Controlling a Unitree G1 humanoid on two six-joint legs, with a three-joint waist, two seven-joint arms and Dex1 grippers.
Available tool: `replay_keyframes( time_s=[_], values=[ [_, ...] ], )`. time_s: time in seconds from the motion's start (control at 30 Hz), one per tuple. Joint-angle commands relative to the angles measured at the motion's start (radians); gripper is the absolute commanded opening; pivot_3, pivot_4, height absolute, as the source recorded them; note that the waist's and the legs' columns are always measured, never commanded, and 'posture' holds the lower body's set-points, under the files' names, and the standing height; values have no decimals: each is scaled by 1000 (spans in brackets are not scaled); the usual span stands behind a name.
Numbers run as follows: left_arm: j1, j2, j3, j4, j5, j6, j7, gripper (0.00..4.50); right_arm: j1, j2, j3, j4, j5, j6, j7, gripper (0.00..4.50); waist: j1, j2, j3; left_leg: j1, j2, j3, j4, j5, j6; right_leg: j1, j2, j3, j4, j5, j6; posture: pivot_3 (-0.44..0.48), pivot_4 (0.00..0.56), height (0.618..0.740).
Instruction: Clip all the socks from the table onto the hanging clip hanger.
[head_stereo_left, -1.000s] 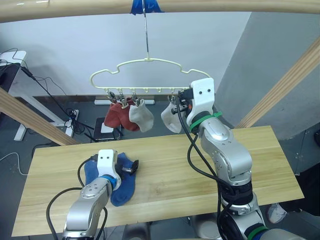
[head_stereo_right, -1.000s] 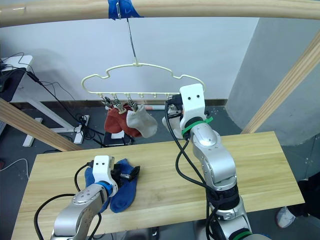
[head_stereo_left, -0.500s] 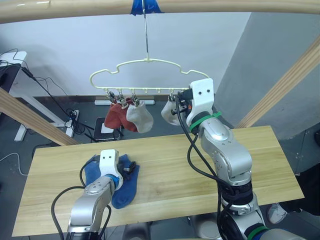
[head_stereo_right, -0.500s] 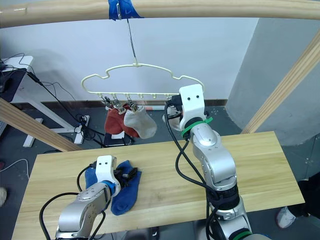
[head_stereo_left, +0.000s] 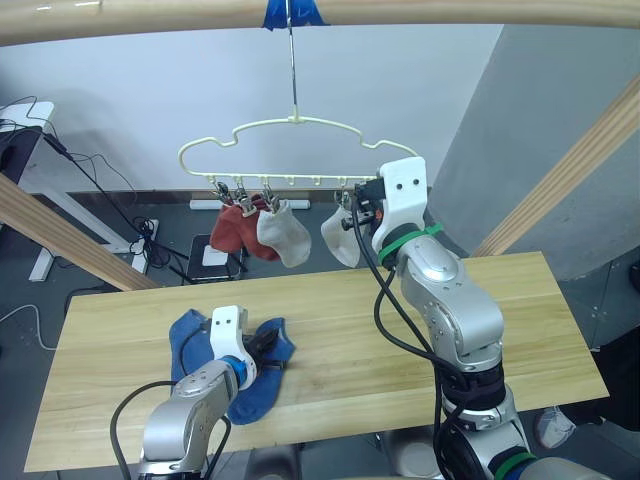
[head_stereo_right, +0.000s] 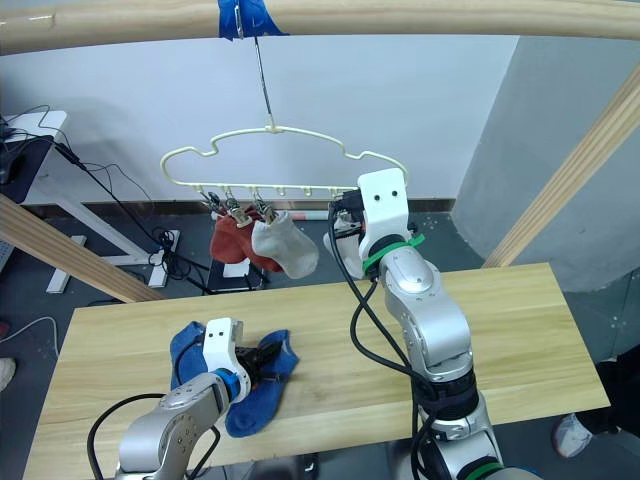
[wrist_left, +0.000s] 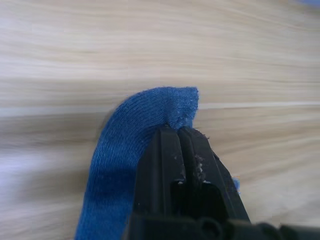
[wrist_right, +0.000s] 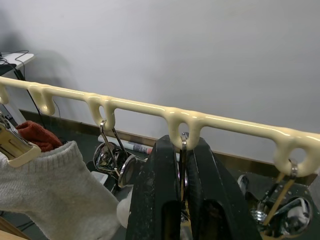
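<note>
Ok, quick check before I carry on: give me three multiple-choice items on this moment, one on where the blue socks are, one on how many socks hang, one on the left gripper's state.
1. Where do the blue socks lie?
A. on the table
B. on the floor
C. on the clip hanger

2. How many socks hang from the clip hanger?
A. one
B. four
C. six

3. What state is the left gripper in?
A. wide open over bare wood
B. shut on a blue sock
C. shut on a clip

Answers:
1 A: both lie bunched on the table by the left gripper.
2 B: two rust red socks and two light grey socks hang there.
3 B: the left wrist view shows its fingers pressed together on blue knit.
</note>
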Motion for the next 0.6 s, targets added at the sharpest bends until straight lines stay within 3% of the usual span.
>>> replay_keyframes(
  time_s=[0.03,0.3,0.6],
  values=[
    [-41,-1,-13,-79,-64,-86,-95,42,-4,8,0,-44,7,-6,0,0,1,0,0,0,0,0,0,0,0,0,0,0,0,0,0,-226,289,740],
    [-216,-14,-124,-81,-75,-165,-184,42,-10,22,-5,-61,16,5,-2,0,-2,0,0,0,-1,1,0,0,0,0,0,0,-1,0,0,-243,282,740],
    [-319,-52,-126,-28,-119,-174,-205,42,-9,37,-13,-75,23,21,-5,0,-7,0,0,0,-1,1,0,0,0,0,2,0,0,0,0,-254,285,740]
  ],
)
